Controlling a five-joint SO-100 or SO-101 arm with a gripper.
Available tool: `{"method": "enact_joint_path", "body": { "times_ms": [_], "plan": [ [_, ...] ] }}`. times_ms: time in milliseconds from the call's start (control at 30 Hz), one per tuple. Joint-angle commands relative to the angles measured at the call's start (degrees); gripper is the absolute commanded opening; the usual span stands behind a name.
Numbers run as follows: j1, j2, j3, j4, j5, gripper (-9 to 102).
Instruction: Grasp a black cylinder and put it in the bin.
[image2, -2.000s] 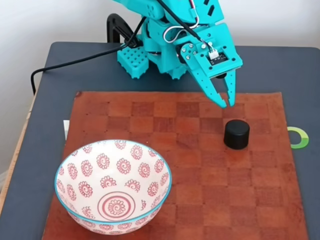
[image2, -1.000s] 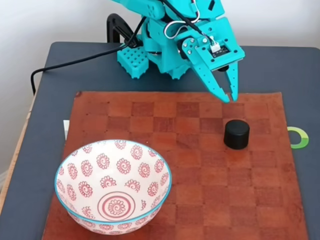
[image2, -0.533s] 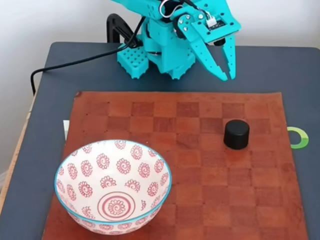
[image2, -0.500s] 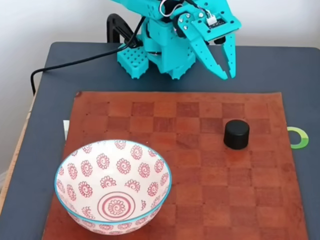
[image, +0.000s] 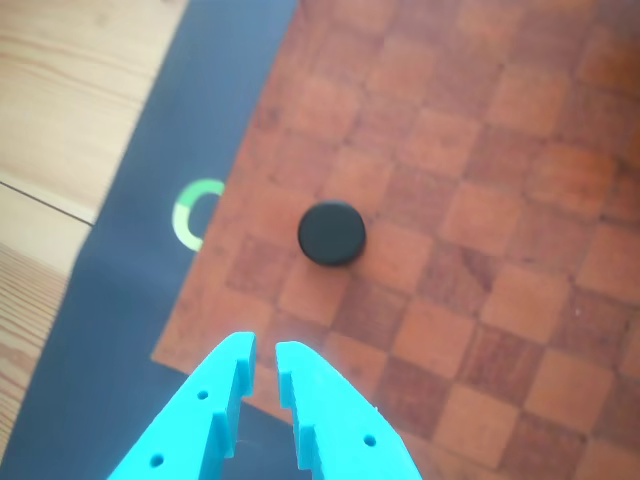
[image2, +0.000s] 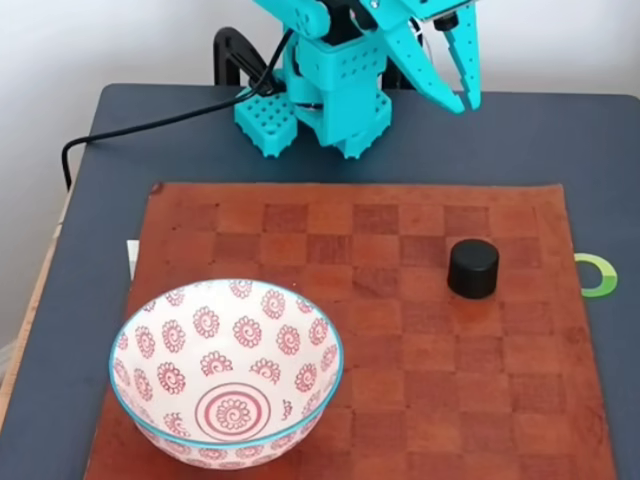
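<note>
Fixed view, near to far. One bin (image2: 226, 373), empty, stands at the near left of a brown checkered mat (image2: 380, 400) covering a dark desk (image2: 520, 130). One black cylinder (image2: 473, 268) sits upright on the mat's right side, well apart from the bin; a green ring mark (image2: 598, 275) lies just beyond the mat edge. One teal gripper (image2: 465, 103) hangs above the far desk, fingers (image: 300, 380) nearly together, holding nothing. White wall behind.
</note>
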Motion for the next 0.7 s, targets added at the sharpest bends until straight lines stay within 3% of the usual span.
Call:
{"method": "enact_joint_path", "body": {
  "times_ms": [0, 133, 433, 667],
  "plan": [
    [-0.1, -9.3, -5.7, -0.2, 0.1, 0],
    [-0.2, -20.4, -10.1, -1.1, -0.1, 0],
    [-2.9, -37.6, -12.5, -11.4, 0.6, 1],
    [-2.8, -43.7, -12.5, -16.1, 0.7, 9]
  ]
}}
